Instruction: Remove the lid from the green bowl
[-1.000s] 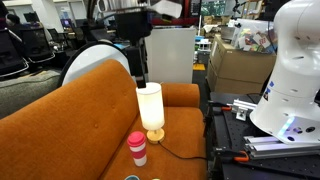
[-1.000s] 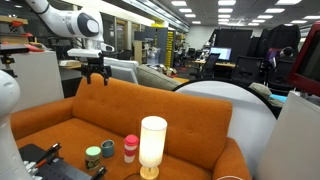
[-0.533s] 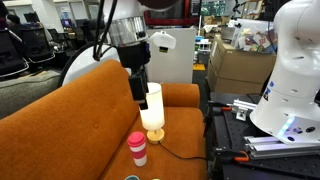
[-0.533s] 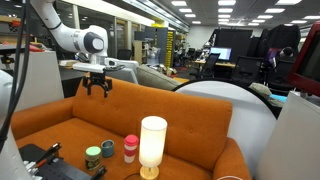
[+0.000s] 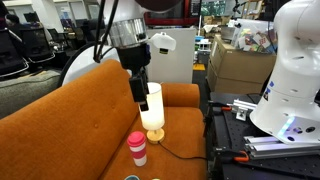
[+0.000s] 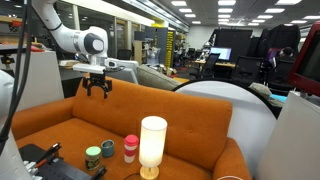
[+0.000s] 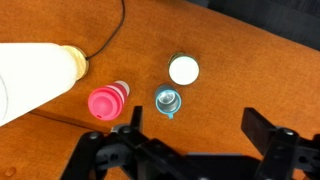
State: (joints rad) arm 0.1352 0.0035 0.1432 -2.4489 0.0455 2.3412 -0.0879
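Wrist view, looking down: orange surface (image 7: pixel 250 70) carrying four items. Item 1: green bowl (image 7: pixel 171 66), upper middle of the frame, standing upright with its white lid (image 7: pixel 184 70) seated on top and covering the mouth. Item 2: teal mug (image 7: pixel 168 100), smaller, with an open top, just beside the green bowl on the side nearer the hand; touching or apart cannot be told. Item 3: pink-capped bottle (image 7: pixel 108 101), upright, near the teal mug and apart from it. Item 4: lamp (image 7: pixel 35 75) with a white shade, filling the left edge, just beside the bottle; its cord (image 7: pixel 118 25) runs off the top of the frame. Hand (image 7: pixel 195 135): along the bottom edge, dark fingers (image 7: pixel 128 135) spread wide, nothing between them, clear of all four items. Exterior views: hand (image 6: pixel 97 86) hangs with fingers spread, well above the surface (image 6: pixel 65 135) and level with the backrest top; the green bowl (image 6: pixel 93 155) sits low at the front, well apart from it. Arm (image 5: pixel 130 35) descends in front of the lamp (image 5: pixel 152 110), hand (image 5: pixel 138 98) overlapping the shade; bottle (image 5: pixel 137 148) stands below.
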